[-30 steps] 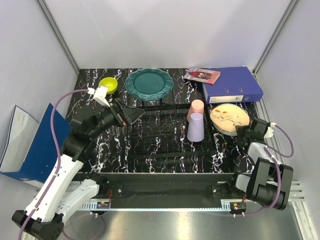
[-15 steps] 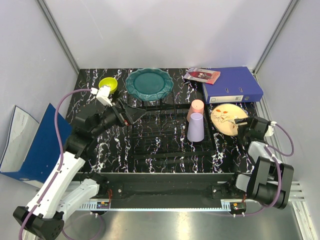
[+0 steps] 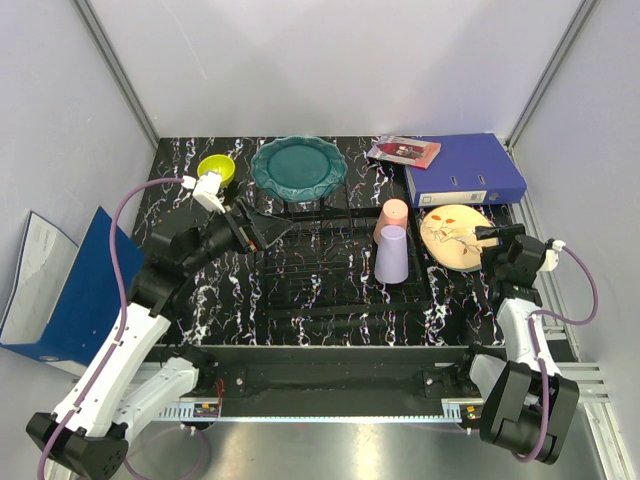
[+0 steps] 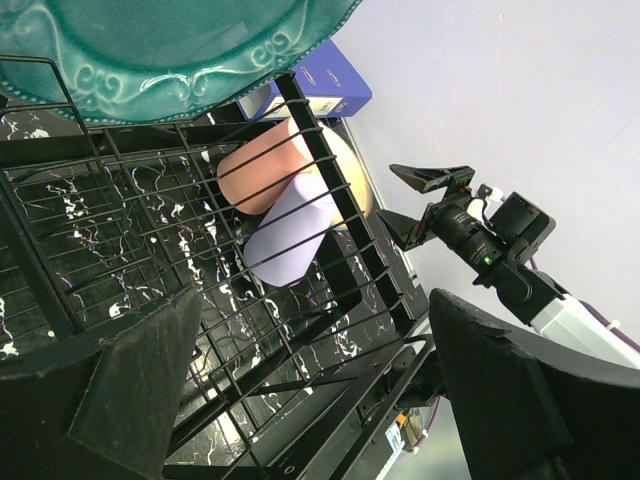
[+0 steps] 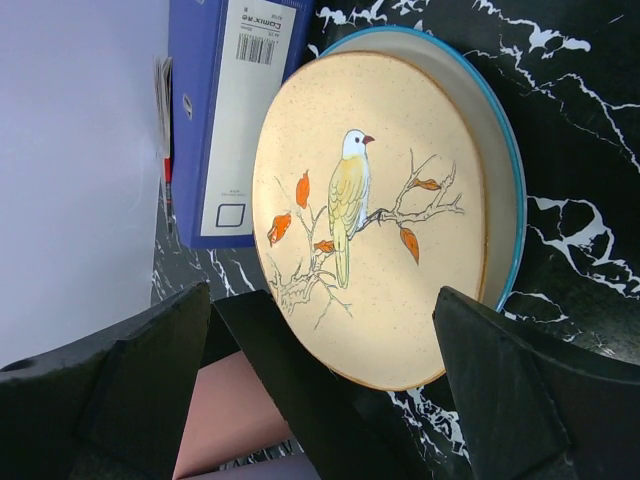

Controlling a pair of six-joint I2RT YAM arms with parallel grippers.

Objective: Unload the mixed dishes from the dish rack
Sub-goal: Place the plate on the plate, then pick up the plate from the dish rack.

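Note:
The black wire dish rack (image 3: 330, 270) fills the table's middle. A teal scalloped plate (image 3: 299, 166) stands at its back edge, seen also in the left wrist view as the teal plate (image 4: 170, 40). A pink cup (image 3: 393, 217) and a lavender cup (image 3: 392, 256) lie at the rack's right side. My left gripper (image 3: 262, 228) hangs open over the rack's back left with nothing between its fingers. Right of the rack, the cream-orange bird plate (image 5: 380, 210) rests on a pale blue-rimmed plate (image 5: 508, 170). My right gripper (image 5: 320, 300) is open at its right edge, holding nothing. A small yellow bowl (image 3: 216, 170) sits at the table's back left.
A blue binder (image 3: 465, 168) lies at the back right with a red-patterned booklet (image 3: 404, 151) beside it. Another blue folder (image 3: 70, 285) leans off the table's left edge. Grey walls close in both sides and the back.
My right gripper has opened and let go of the cream-orange plate, and its wrist has drawn back a little. The left gripper has edged slightly toward the rack.

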